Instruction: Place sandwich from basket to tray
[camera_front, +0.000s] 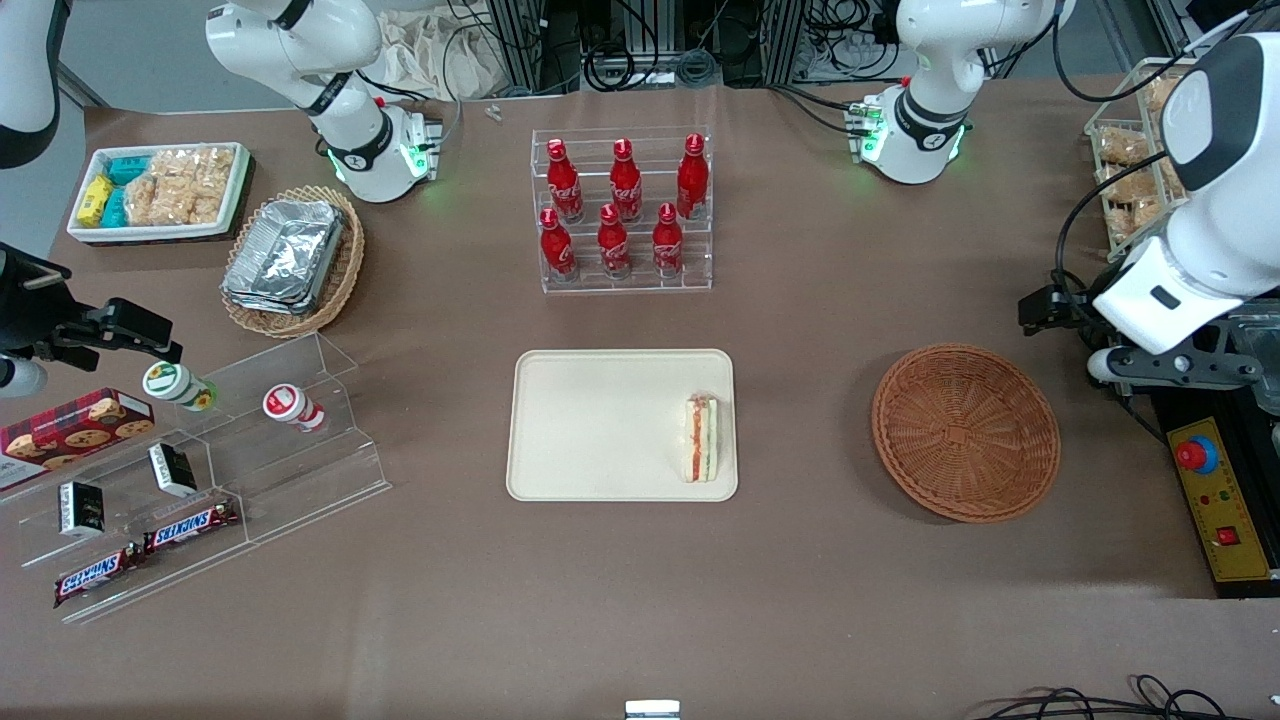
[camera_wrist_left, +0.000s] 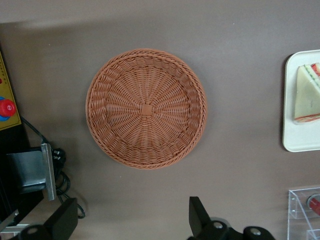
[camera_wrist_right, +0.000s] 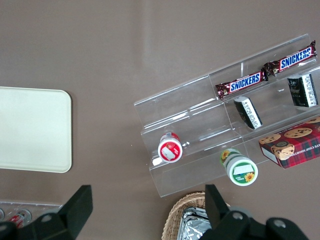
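Note:
The sandwich (camera_front: 701, 437) is a white bread wedge with orange-red and green layers. It lies on the cream tray (camera_front: 600, 425), at the tray end closest to the basket. It also shows in the left wrist view (camera_wrist_left: 306, 94) on the tray (camera_wrist_left: 295, 140). The round reddish-brown wicker basket (camera_front: 965, 432) is empty and sits beside the tray, toward the working arm's end; the left wrist view looks straight down into the basket (camera_wrist_left: 146, 108). My left gripper (camera_front: 1055, 310) (camera_wrist_left: 132, 222) is open and empty. It hangs high above the table, a little farther from the front camera than the basket.
A clear rack of red bottles (camera_front: 622, 210) stands farther from the front camera than the tray. A yellow-and-black box with a red stop button (camera_front: 1215, 500) sits at the working arm's table edge. Snack shelves (camera_front: 190, 480), a foil-tray basket (camera_front: 290, 260) and a white bin (camera_front: 155, 190) lie toward the parked arm's end.

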